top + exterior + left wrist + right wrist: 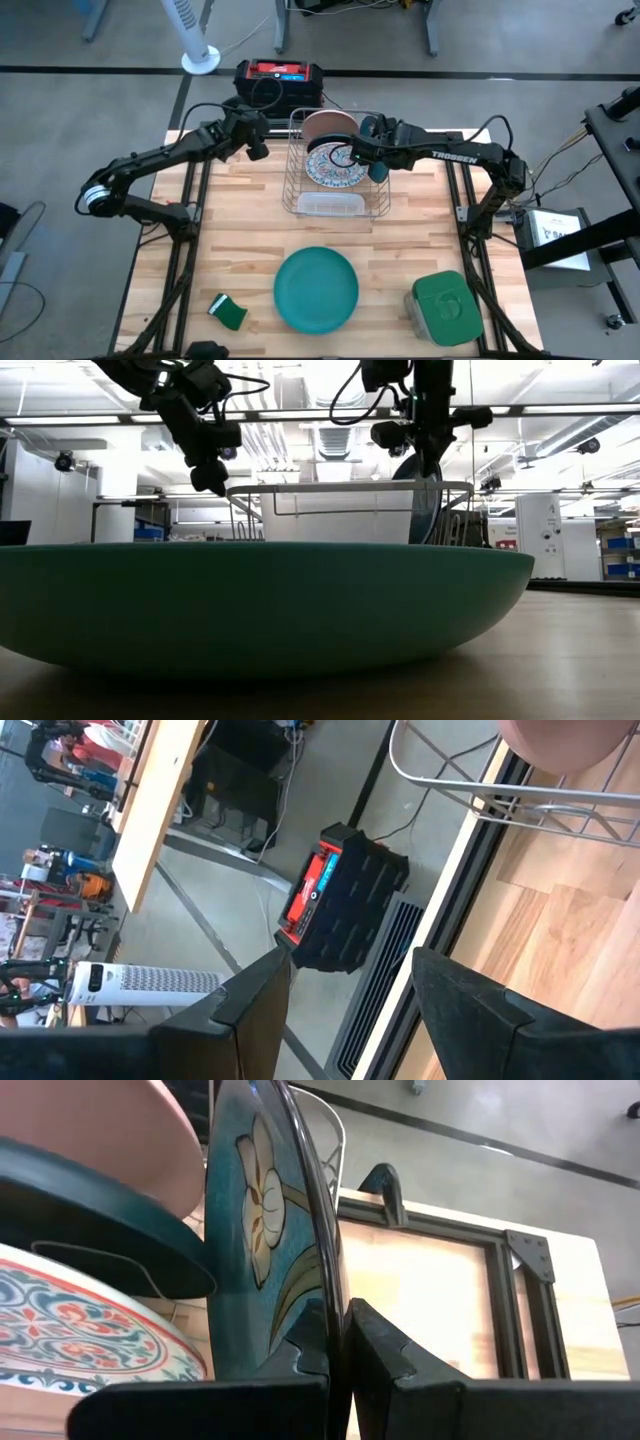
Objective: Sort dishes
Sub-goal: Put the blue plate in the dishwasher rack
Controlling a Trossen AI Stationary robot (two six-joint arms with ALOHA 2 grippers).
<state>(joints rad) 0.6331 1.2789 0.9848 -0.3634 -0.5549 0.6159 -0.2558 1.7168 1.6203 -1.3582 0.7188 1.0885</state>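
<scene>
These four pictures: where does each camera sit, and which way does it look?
High view: overhead, straight down on both arms, wire rack, green plate.
Low view: table height, across that green plate to the rack.
Left wrist: past the open left gripper, off the table edge.
Right wrist: right gripper shut on the dark teal plate.
High and low share rack and green plate.

Both arms reached inward at the far side, left gripper (pixel 262 148) fingers parted, right gripper (pixel 338 1342) fingers pinched shut.
</scene>
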